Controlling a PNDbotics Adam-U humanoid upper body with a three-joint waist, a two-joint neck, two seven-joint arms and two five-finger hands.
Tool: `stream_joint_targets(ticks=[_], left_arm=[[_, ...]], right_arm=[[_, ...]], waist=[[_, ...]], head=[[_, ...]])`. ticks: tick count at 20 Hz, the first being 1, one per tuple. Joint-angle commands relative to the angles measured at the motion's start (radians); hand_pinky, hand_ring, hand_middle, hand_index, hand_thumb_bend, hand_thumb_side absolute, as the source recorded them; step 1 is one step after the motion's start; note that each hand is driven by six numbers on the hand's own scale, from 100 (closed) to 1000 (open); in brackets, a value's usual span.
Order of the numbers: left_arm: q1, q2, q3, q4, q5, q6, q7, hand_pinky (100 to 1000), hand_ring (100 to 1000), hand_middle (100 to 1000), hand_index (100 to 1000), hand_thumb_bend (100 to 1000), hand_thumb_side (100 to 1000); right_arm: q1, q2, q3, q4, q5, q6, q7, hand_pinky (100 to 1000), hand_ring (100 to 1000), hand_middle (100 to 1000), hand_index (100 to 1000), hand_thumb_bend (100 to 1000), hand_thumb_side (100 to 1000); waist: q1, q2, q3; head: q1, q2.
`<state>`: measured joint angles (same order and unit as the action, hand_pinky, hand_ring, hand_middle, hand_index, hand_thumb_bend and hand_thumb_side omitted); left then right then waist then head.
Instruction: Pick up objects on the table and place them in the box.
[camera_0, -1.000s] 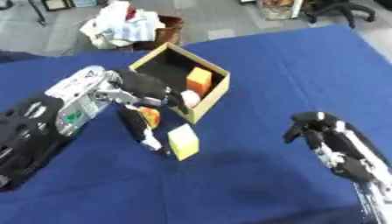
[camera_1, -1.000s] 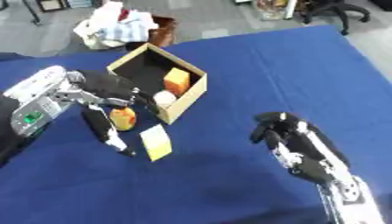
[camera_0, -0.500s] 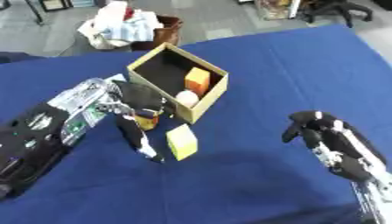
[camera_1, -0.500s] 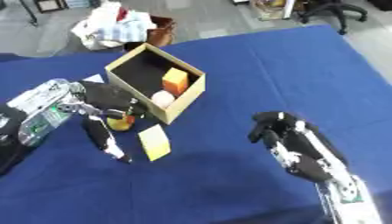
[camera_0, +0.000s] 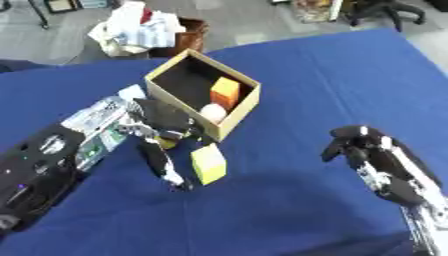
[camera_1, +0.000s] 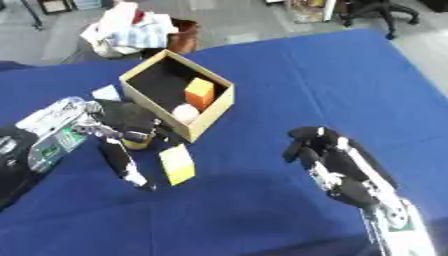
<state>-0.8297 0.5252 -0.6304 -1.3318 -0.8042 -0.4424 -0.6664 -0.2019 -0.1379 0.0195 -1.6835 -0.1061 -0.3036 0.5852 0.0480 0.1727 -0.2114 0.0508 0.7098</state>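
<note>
Left hand (camera_0: 162, 125) lowered, yellow block (camera_0: 208, 163) free

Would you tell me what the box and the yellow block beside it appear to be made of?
The box looks like plain brown cardboard: matte tan walls, thin edges, open top. The yellow block seems foam or sponge, with a dull, even surface and soft edges, though painted wood or plastic cannot be ruled out.
</note>
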Motion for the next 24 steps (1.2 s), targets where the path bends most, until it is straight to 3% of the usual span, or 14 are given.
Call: stream_joint_targets(ticks=[1,4,5,10,17,19,21,22,23,24], left_arm=[[-0.01,0.001,0.007,-0.004,-0.017,-0.156,-0.137,845,764,759,877,488,638],[-0.006,-0.005,0.012,0.005,-0.029,-0.142,-0.1,832,736,706,838,401,428],[-0.005,-0.007,0.014,0.009,-0.032,-0.136,-0.085,828,724,685,823,363,396],[-0.003,-0.011,0.02,0.018,-0.037,-0.112,-0.012,811,684,609,763,221,357],[-0.002,-0.008,0.027,0.014,-0.031,-0.088,0.044,799,660,572,730,147,334],[-0.002,-0.004,0.029,0.011,-0.033,-0.084,0.049,801,662,573,732,175,345],[-0.004,0.003,0.031,0.009,-0.045,-0.082,0.035,820,703,637,790,319,396],[-0.005,0.006,0.034,0.007,-0.056,-0.084,0.024,820,703,637,790,319,396],[-0.008,0.01,0.037,0.004,-0.071,-0.086,0.012,845,756,745,854,482,452],[-0.012,0.013,0.041,-0.001,-0.09,-0.089,0.002,858,785,798,890,538,555]], right_arm=[[-0.011,-0.01,-0.001,-0.014,0.003,-0.001,-0.001,587,610,545,766,100,460],[-0.011,-0.009,-0.001,-0.014,0.003,-0.001,-0.001,587,609,545,766,100,459],[-0.011,-0.009,-0.001,-0.014,0.003,-0.001,-0.001,587,609,545,766,100,459],[-0.011,-0.009,0.0,-0.013,0.003,-0.002,-0.001,587,609,545,766,100,459],[-0.012,-0.008,0.0,-0.012,0.003,-0.002,0.0,587,609,545,766,100,459],[-0.011,-0.008,-0.001,-0.012,0.003,-0.002,0.0,587,609,545,766,100,459],[-0.011,-0.008,-0.001,-0.012,0.004,-0.001,0.0,587,609,544,765,100,458],[-0.011,-0.008,-0.001,-0.012,0.004,-0.001,0.0,587,609,544,765,100,458],[-0.011,-0.008,0.0,-0.012,0.004,-0.002,0.0,587,609,545,766,100,459],[-0.011,-0.008,0.0,-0.012,0.003,-0.002,0.0,587,609,545,766,100,459]], waist=[[0.003,-0.017,0.0],[0.003,-0.017,0.0],[0.002,-0.016,0.0],[0.001,-0.016,0.001],[0.0,-0.017,0.001],[0.001,-0.017,0.001],[0.001,-0.017,0.001],[0.001,-0.018,0.001],[0.001,-0.018,0.001],[0.001,-0.018,0.001]], head=[[-0.002,-0.015],[-0.004,-0.015],[-0.004,-0.015],[-0.004,-0.015],[-0.005,-0.017],[-0.006,-0.018],[-0.007,-0.018],[-0.007,-0.018],[-0.008,-0.018],[-0.009,-0.018]])
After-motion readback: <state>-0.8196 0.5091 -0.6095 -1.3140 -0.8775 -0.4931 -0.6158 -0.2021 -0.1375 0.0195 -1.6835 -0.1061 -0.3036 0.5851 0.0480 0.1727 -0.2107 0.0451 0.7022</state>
